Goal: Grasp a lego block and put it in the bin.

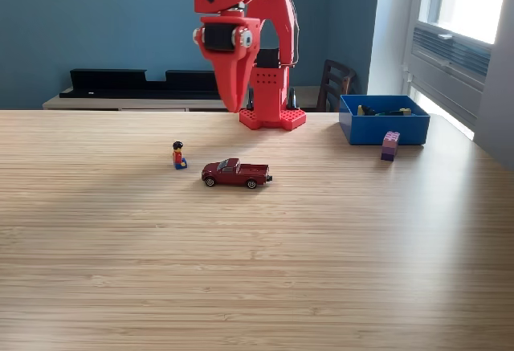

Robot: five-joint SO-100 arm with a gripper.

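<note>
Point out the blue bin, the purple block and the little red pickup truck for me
blue bin (384,131), exterior view, on its front wall.
purple block (390,146), exterior view, on its front face.
red pickup truck (234,173), exterior view, on its cab side.

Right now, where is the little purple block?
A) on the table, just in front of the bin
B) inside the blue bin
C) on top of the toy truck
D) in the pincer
A: the purple block stands on the table, against the front of the bin.
</note>
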